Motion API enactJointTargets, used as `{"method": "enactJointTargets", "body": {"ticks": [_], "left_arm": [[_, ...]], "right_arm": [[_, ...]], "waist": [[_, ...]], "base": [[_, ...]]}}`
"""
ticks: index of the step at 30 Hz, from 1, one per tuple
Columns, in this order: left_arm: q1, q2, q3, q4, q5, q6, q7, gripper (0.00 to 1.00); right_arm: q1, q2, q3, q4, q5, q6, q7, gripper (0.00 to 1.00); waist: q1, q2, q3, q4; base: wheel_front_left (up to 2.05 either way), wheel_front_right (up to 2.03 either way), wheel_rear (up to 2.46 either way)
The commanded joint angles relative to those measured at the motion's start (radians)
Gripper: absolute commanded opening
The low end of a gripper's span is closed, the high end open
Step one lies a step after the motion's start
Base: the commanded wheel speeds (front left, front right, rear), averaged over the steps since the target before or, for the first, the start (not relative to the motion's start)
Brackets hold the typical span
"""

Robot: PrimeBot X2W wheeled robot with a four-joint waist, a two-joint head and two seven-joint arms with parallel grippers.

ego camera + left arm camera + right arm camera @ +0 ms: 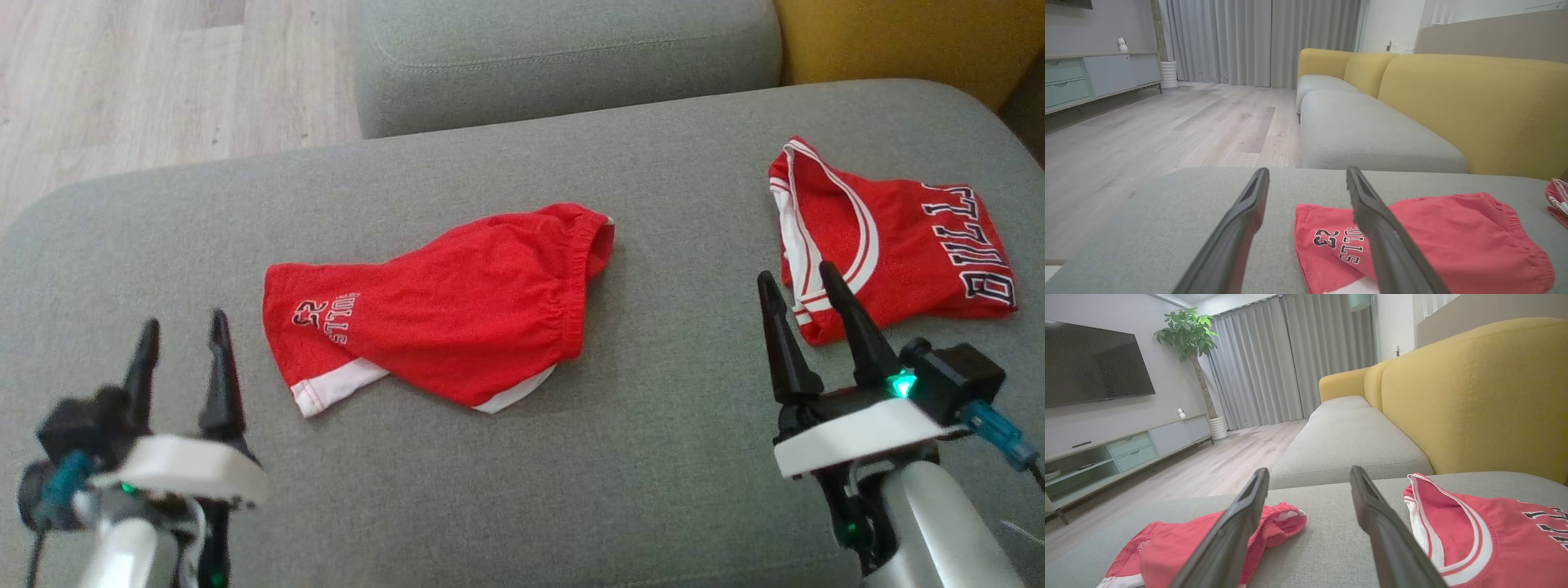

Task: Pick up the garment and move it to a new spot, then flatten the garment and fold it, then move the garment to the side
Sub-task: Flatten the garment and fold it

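Currently the red shorts point(441, 310) lie at the middle of the grey cushion point(653, 425), long axis left to right, just right of the nearer left hand point(184, 318). It and the right hand point(796, 271) stand open, empty.

Shorts point(457, 302), just right of the left hand point(181, 327): "23" and "BULLS" on the leg hem. Jersey point(898, 237), just beyond the right hand point(800, 282): "BULL" readable, the rest folded out of sight.
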Motion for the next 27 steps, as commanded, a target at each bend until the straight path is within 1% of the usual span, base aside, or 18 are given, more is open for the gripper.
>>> {"method": "enactJointTargets", "body": {"ticks": [1, 5, 10, 12, 14, 15, 20, 24, 27], "left_arm": [[-0.024, 0.008, 0.038, -0.045, 0.017, 0.007, -0.012, 1.0], [0.024, -0.02, 0.034, -0.068, 0.023, -0.002, -0.012, 1.0], [0.026, -0.045, 0.028, -0.07, 0.022, -0.024, -0.012, 1.0], [0.021, -0.053, 0.026, -0.071, 0.023, -0.029, -0.012, 1.0], [0.015, -0.061, 0.023, -0.072, 0.024, -0.036, -0.012, 1.0], [0.015, -0.061, 0.023, -0.072, 0.024, -0.036, -0.012, 1.0], [-0.005, -0.082, 0.014, -0.07, 0.024, -0.052, -0.012, 1.0], [-0.02, -0.099, 0.005, -0.05, 0.023, -0.07, -0.012, 1.0], [-0.03, -0.112, 0.004, -0.035, 0.022, -0.08, -0.012, 1.0]], "right_arm": [[-0.002, -0.014, 0.01, -0.03, 0.004, 0.007, 0.001, 1.0], [0.001, -0.025, 0.012, -0.021, 0.004, 0.007, 0.003, 1.0], [-0.016, -0.044, 0.063, -0.002, 0.011, 0.007, 0.043, 1.0], [-0.044, -0.067, 0.113, 0.017, 0.019, 0.007, 0.081, 1.0], [-0.086, -0.094, 0.183, 0.048, 0.042, 0.007, 0.14, 1.0], [-0.086, -0.094, 0.183, 0.048, 0.042, 0.007, 0.14, 1.0], [-0.217, -0.161, 0.38, 0.136, 0.143, 0.007, 0.279, 1.0], [-0.318, -0.21, 0.514, 0.205, 0.233, 0.007, 0.334, 1.0], [-0.377, -0.227, 0.576, 0.262, 0.292, 0.007, 0.356, 1.0]], "waist": [[0.0, 0.0, 0.0, 0.004], [0.0, 0.0, 0.001, 0.018], [0.0, 0.0, 0.001, 0.046], [0.0, 0.0, 0.005, 0.058], [0.0, 0.0, 0.011, 0.073], [0.0, 0.0, 0.011, 0.073], [0.0, 0.0, 0.034, 0.124], [0.0, 0.0, 0.048, 0.161], [0.0, 0.0, 0.056, 0.184]], "base": [[0.0, 0.0, 0.0], [0.0, 0.0, 0.0], [0.0, 0.0, 0.0], [0.0, 0.0, 0.0], [0.0, 0.0, 0.0], [0.0, 0.0, 0.0], [0.0, 0.0, 0.0], [0.0, 0.0, 0.0], [0.0, 0.0, 0.0]]}}
